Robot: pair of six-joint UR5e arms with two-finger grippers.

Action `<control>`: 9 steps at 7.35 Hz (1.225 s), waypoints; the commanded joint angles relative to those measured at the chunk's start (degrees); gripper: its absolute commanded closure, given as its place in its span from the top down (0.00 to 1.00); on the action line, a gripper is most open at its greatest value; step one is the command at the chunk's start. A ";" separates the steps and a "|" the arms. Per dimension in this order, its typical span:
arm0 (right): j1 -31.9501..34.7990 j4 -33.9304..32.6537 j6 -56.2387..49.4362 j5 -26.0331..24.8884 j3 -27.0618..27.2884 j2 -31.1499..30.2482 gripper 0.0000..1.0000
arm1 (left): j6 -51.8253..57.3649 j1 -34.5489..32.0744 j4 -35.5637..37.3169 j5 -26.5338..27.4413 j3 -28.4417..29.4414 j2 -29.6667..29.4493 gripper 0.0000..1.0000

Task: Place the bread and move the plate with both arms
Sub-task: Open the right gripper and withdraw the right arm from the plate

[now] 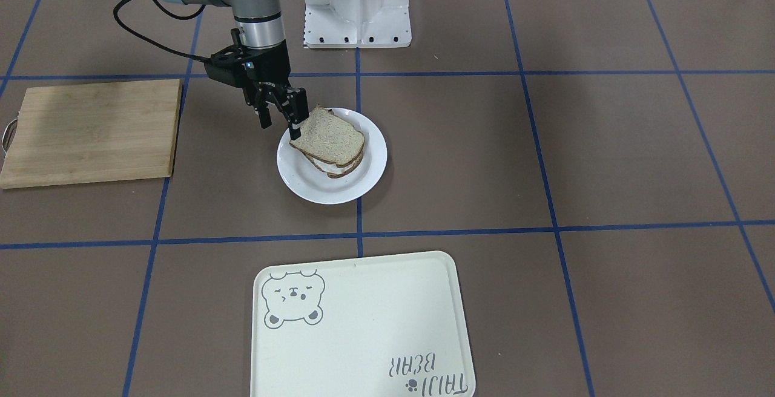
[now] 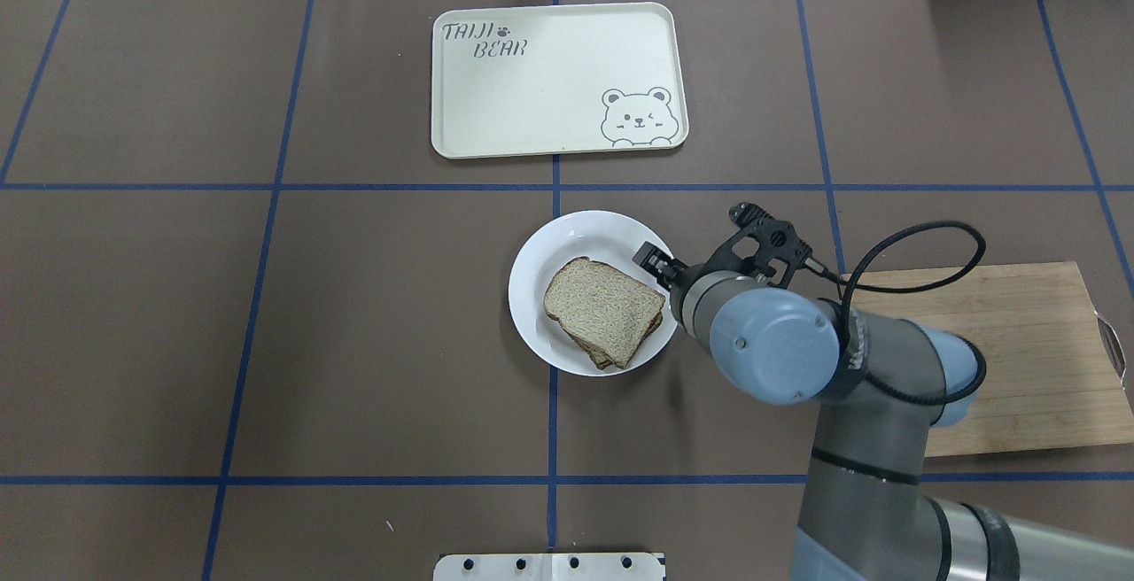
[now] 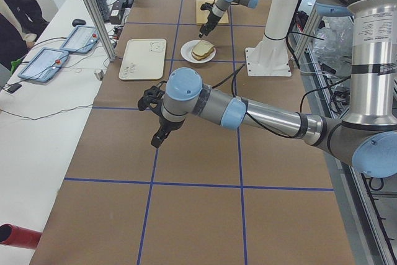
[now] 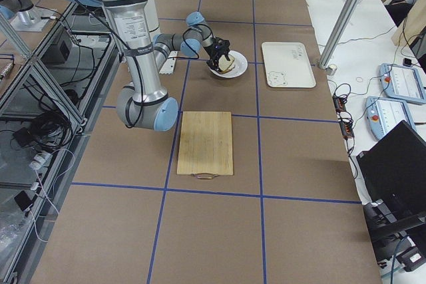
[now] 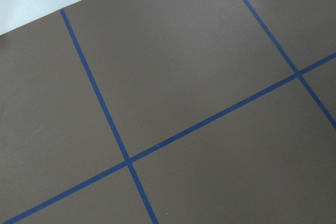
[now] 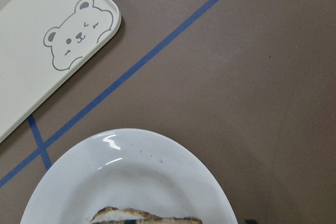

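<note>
On the plate (image 1: 315, 194): bread (image 1: 330, 137) tops a stack of slices, with its robot-side corner tilted up.
At the plate's rim: right gripper (image 1: 280, 123), fingers spread, one just beside that raised corner.
Beside the plate: cutting board (image 1: 91, 131).
Beyond the plate: tray (image 1: 363, 324).
Far from the plate: left gripper (image 3: 158, 139); its fingers are spread.
Risk: a withdrawing finger may snag the bread, and the glossy rim could slip and shift the stack.

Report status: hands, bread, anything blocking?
Right hand open beside bread, over plate. Left hand far off over table, open. Bread leans on second slice on plate. Tray, board well apart from plate.
</note>
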 commanded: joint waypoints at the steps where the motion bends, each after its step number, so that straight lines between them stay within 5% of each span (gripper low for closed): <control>1: 12.52 -1.03 -17.40 14.54 -0.32 -0.51 1.00 | -6.48 0.19 -0.68 -1.60 -0.48 -0.47 0.99; 3: 25.43 -0.94 -39.44 27.46 -1.64 -5.14 1.00 | -27.77 2.02 -10.82 -7.48 -0.31 -0.74 0.99; 5: 38.19 -0.94 -60.64 37.43 -4.53 -10.51 1.00 | -55.09 13.75 -29.08 -6.02 0.13 -1.53 0.99; 9: 59.12 -0.51 -95.58 50.80 -9.99 -24.02 1.00 | -86.19 39.33 -36.37 11.62 0.04 -10.30 0.99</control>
